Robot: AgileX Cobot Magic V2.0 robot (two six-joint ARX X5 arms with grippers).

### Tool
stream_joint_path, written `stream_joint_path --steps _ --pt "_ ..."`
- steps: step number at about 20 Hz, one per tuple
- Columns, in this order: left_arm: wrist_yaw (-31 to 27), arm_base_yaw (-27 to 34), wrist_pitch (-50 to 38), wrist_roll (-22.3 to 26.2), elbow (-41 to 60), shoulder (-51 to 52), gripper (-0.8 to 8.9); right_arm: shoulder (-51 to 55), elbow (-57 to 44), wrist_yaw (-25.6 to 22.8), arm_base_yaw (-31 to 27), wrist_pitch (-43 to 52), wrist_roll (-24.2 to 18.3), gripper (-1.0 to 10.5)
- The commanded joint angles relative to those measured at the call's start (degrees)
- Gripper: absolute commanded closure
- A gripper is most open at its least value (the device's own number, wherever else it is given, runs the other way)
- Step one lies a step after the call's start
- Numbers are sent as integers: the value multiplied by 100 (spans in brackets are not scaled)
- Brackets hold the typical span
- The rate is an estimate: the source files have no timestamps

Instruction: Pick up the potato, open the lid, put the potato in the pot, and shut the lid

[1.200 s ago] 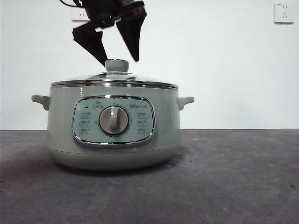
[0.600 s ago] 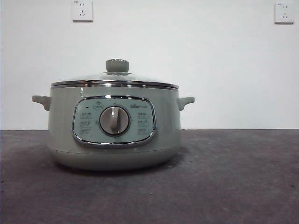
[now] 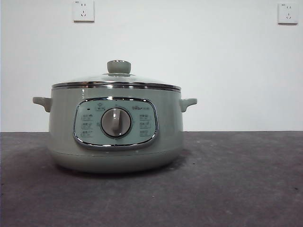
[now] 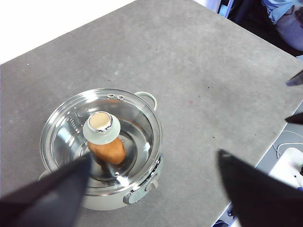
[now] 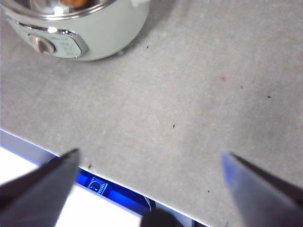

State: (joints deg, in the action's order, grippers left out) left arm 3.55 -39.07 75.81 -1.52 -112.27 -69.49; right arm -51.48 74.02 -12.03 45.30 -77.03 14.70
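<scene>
Domed glass lid (image 3: 116, 79) seated on the green pot (image 3: 116, 135); smooth potato (image 4: 108, 150) inside. Left gripper (image 4: 151, 189) and right gripper (image 5: 149, 182) spread, empty, above the grey surface (image 3: 236, 179).

Pot (image 3: 116, 142): pale sage green, chrome-framed panel, silver dial (image 3: 115, 122). Lid (image 4: 137, 137): clear glass, shiny chrome rim, pale-green knob (image 4: 99, 128) with a cream top. Potato (image 4: 108, 150) under the glass: orange-brown, plain. Table (image 3: 236, 179): dark grey, finely speckled. Wall (image 3: 213, 71) white, with 2 white sockets (image 3: 83, 10). My left end effector (image 4: 151, 189) and right end effector (image 5: 151, 179): black.
</scene>
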Motion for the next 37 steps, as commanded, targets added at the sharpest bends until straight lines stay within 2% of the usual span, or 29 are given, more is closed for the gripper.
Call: stream_joint_path --steps 1,3,7,12,15,16,18,21,24,27,28,31,35,37 --pt "4 -15 -17 -50 11 -9 815 -7 -48 22 11 50 116 948" --pt "-13 -15 -17 -46 11 -52 815 -11 -48 -72 7 59 138 946" --pt "-37 -13 -20 -42 11 -223 815 -11 -48 -623 7 57 138 946" --pt "-63 17 -20 -33 11 -588 815 -39 -48 -645 7 55 138 946" --pt "-164 428 -22 1062 181 -479 815 -46 -48 -645 7 59 138 946" --pt "-164 570 -31 1174 391 -350 815 -46 -48 -645 7 57 138 946" --pt "-109 1005 -592 1071 1318 164 815 -46 -48 -645 7 57 138 946" --pt "326 1838 -2564 925 3659 1467 815 -46 -48 -645 7 57 138 946" --pt "352 2575 -4763 881 6301 2957 815 -46 -48 -645 7 57 138 946" --pt "352 3053 -6684 560 8647 4242 815 -46 -48 -645 7 57 138 946" --pt "352 3145 -7005 560 9219 4581 815 -46 -48 -645 7 57 138 946" --pt "341 3307 -7270 555 10306 5337 815 -46 -46 -645 7 57 138 946" --pt "-74 3504 -7285 197 11012 6070 815 -48 -46 -645 7 57 138 946" --pt "-74 3580 -7084 50 11186 6356 815 -46 -46 -645 7 59 138 946"
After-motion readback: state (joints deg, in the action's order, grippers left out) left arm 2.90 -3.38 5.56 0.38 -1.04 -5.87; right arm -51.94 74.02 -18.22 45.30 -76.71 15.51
